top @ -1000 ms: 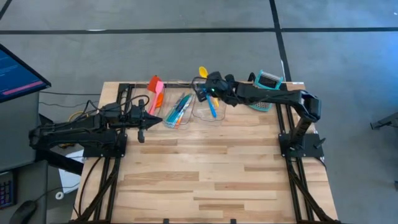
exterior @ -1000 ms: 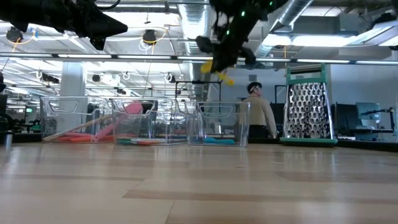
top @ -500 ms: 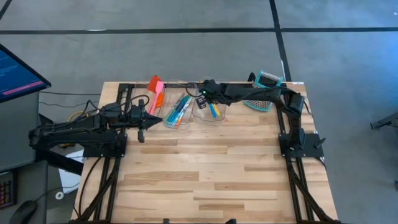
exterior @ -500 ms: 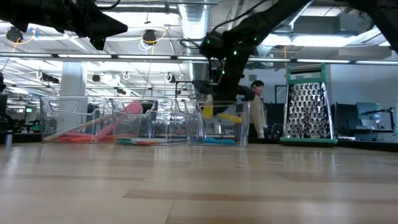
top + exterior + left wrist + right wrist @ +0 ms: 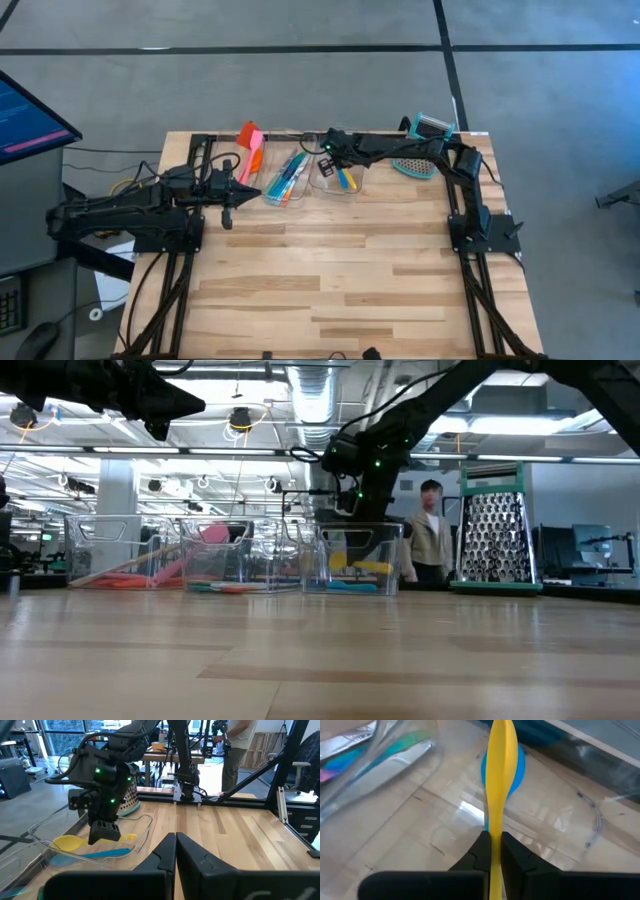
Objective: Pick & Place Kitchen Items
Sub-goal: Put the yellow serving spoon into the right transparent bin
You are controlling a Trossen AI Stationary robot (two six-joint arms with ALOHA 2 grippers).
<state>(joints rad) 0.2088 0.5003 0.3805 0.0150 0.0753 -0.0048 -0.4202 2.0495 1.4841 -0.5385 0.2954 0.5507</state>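
Note:
My right gripper (image 5: 328, 150) reaches down into the rightmost clear bin (image 5: 350, 185) and is shut on a yellow spoon (image 5: 75, 841). A blue spoon (image 5: 107, 853) lies on that bin's floor under it. The middle bin (image 5: 285, 178) holds teal, blue and other coloured knives. The left bin (image 5: 250, 150) holds orange and pink spatulas that lean out over its far rim. My left gripper (image 5: 245, 192) is shut and empty, above the table to the left of the bins. My right gripper pinches the yellow spoon's handle (image 5: 493, 839) between its two fingers, about midway along the spoon. The fingers come from above and lie across the handle. The spoon lies about level inside the bin (image 5: 355, 565), just above the blue spoon, its bowl (image 5: 501, 750) ahead of the fingers.
A teal-and-grey box grater (image 5: 420, 145) stands at the far right, just right of the bins. A person (image 5: 432, 545) stands in the room beyond the table. The near half of the wooden table (image 5: 330, 280) is bare board.
My right gripper has come down from above the rightmost bin into it, shifting a little toward the table's left. It has carried the yellow spoon from above the rim to just over the blue spoon, and has stayed shut.

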